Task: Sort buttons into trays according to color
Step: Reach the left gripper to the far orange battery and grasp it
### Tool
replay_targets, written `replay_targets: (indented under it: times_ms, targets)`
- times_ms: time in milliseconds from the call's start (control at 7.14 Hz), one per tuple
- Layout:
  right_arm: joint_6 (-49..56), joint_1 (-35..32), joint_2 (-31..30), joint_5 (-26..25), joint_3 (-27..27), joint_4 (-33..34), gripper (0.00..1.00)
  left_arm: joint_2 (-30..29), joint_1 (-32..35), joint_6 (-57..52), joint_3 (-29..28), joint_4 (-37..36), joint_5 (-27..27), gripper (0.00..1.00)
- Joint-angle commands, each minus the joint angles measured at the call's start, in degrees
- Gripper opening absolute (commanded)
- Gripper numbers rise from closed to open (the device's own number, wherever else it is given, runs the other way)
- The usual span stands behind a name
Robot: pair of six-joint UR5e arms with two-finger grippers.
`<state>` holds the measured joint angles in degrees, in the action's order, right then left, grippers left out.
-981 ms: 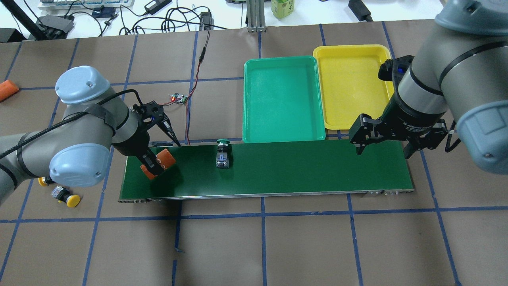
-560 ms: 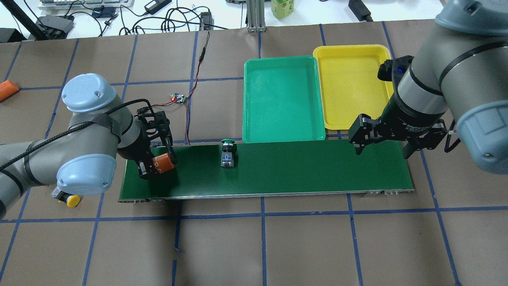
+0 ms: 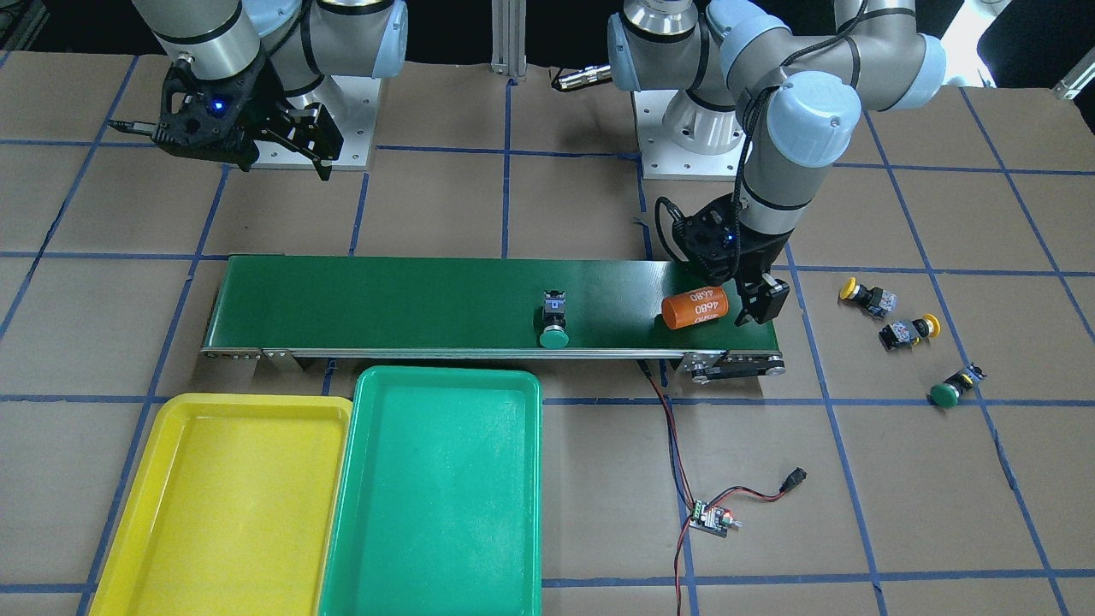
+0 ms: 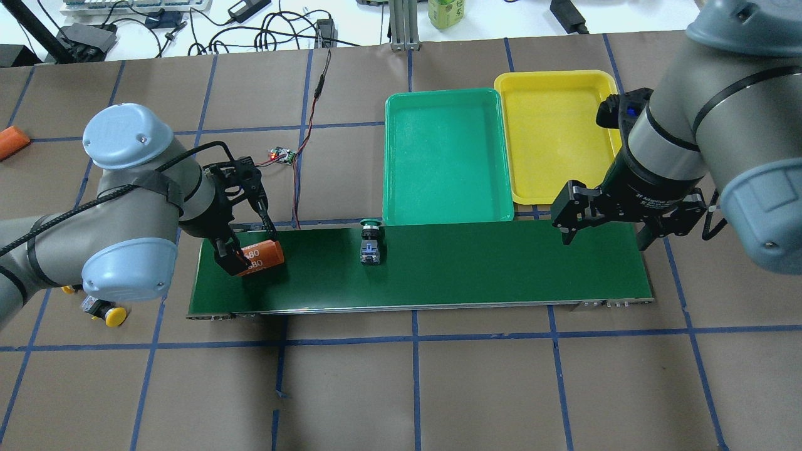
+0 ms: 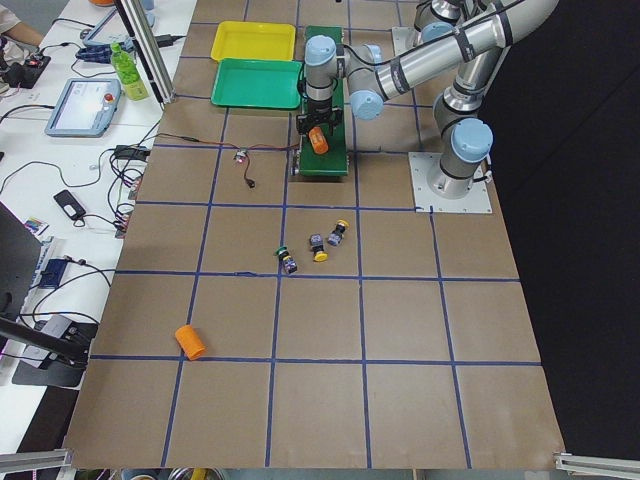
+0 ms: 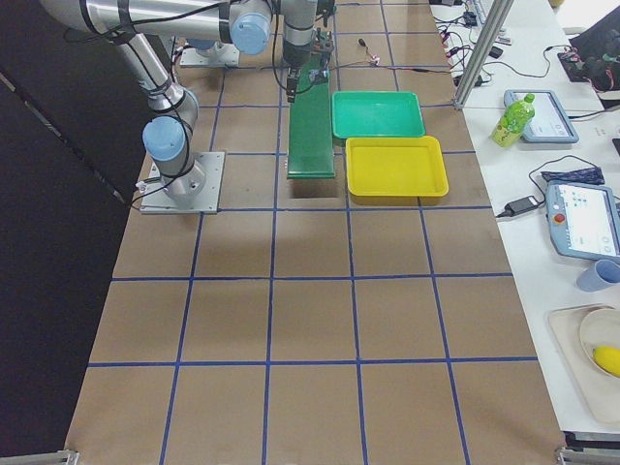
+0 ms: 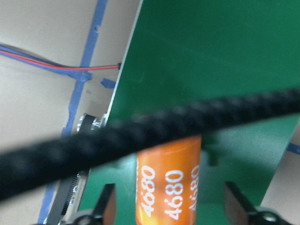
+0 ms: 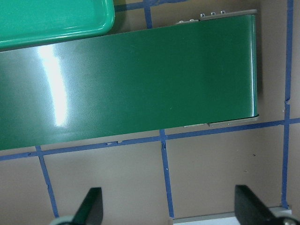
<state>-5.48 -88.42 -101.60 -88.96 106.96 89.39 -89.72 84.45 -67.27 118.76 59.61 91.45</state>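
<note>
A green button [image 4: 369, 244] lies on the dark-green conveyor belt [image 4: 476, 266], cap toward the green tray [image 4: 445, 156]; it also shows in the front view [image 3: 553, 322]. The yellow tray [image 4: 554, 131] stands next to the green one; both are empty. Two yellow buttons [image 3: 864, 294] [image 3: 908, 330] and a green button [image 3: 954, 389] lie on the table off the belt's left end. My left gripper [image 4: 250, 249] is open astride an orange "4680" cylinder [image 4: 263, 255] lying on the belt [image 7: 171, 211]. My right gripper [image 4: 606, 238] is open and empty over the belt's right end.
A small controller board with red and black wires [image 4: 283, 155] lies behind the belt's left part. Another orange cylinder [image 4: 12, 141] lies at the far left of the table. The green tray touches the belt's far edge.
The green button has ridden to the right along the belt. My left wrist has turned, and the orange cylinder went from tilted to lying level on the belt. The right arm has not moved.
</note>
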Motion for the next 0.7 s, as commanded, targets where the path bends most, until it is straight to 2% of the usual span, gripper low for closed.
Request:
replay_targets:
  times_ms: [0,280,420,560]
  targets:
    - [0.03,0.00,0.09,-0.16,0.00,0.16,1.00,-0.62,-6.87,7.65,-7.36,7.94,0.57,1.00]
    - [0.12,0.00,0.09,-0.34,0.26,0.08,1.00,-7.27,-26.08,9.77,-11.95,7.64,-0.04,1.00]
    - [0.03,0.00,0.09,-0.25,0.61,0.16,1.00,-12.27,-31.66,10.57,-17.72,7.20,0.04,1.00]
    - [-0.14,0.00,0.09,-0.25,0.79,0.17,1.00,-18.58,-32.32,10.14,-26.39,7.10,0.74,1.00]
